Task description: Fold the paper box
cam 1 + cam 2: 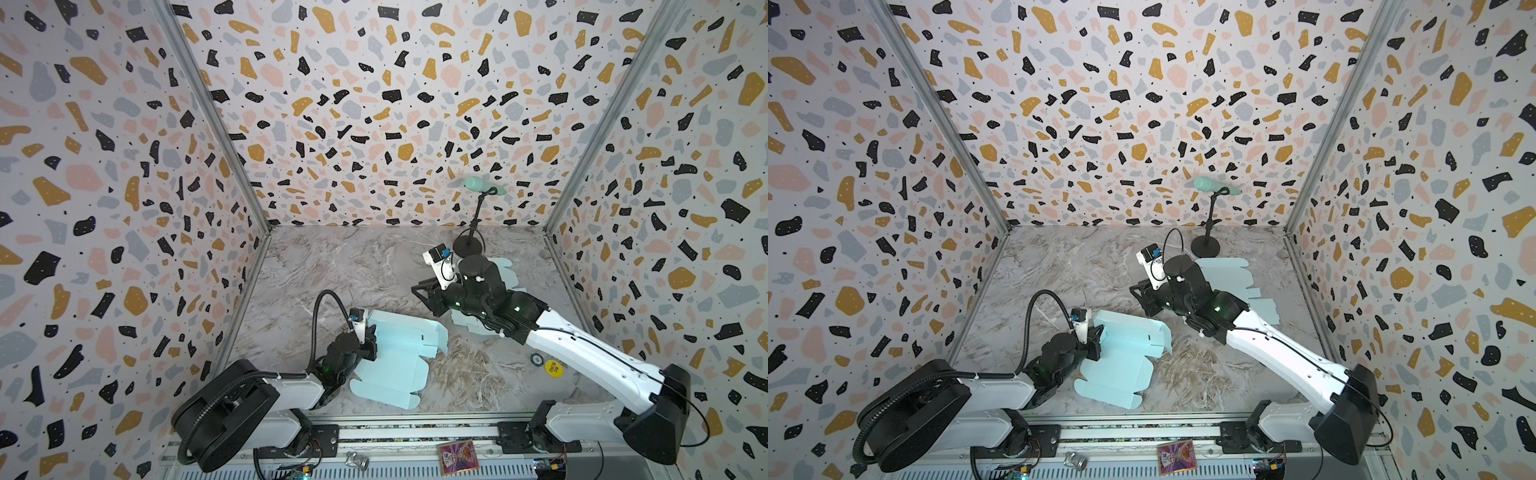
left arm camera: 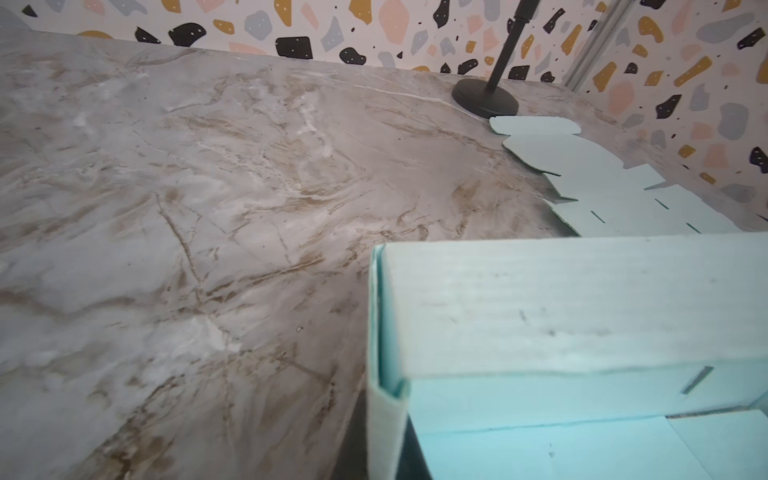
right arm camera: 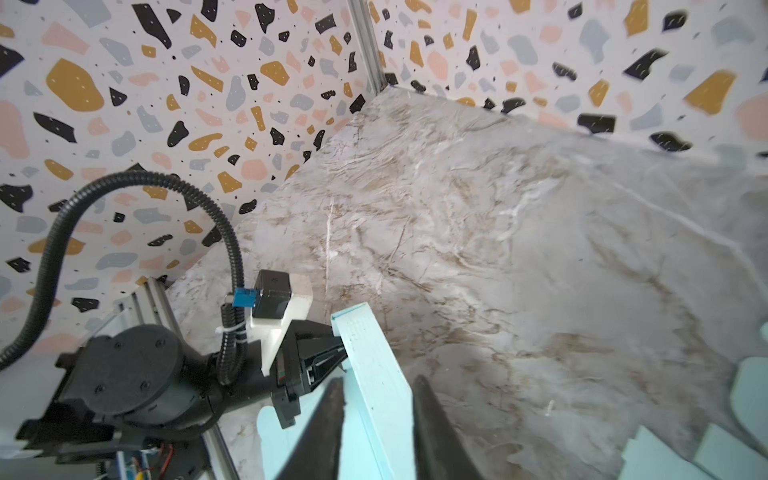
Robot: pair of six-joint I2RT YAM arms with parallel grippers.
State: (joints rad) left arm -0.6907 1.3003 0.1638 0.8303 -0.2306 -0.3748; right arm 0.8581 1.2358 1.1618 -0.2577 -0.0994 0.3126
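Observation:
The light blue paper box [image 1: 399, 365] lies half folded at the front middle in both top views, its back wall [image 3: 374, 374] raised. My left gripper [image 1: 371, 336] is shut on the folded wall at the box's left end; in the left wrist view that flap [image 2: 386, 432] sits pinched between the dark jaws. My right gripper [image 1: 430, 305] hovers at the right end of the back wall. In the right wrist view its two fingers [image 3: 332, 415] stand on either side of the wall, slightly apart, with a sliver of gap on one side.
A pile of flat blue box blanks [image 1: 505, 270] lies at the back right, partly under the right arm. Behind it stands a black stand [image 1: 469, 245] holding a green cylinder. A yellow sticker [image 1: 553, 368] lies under the right forearm. Patterned walls enclose the marble table.

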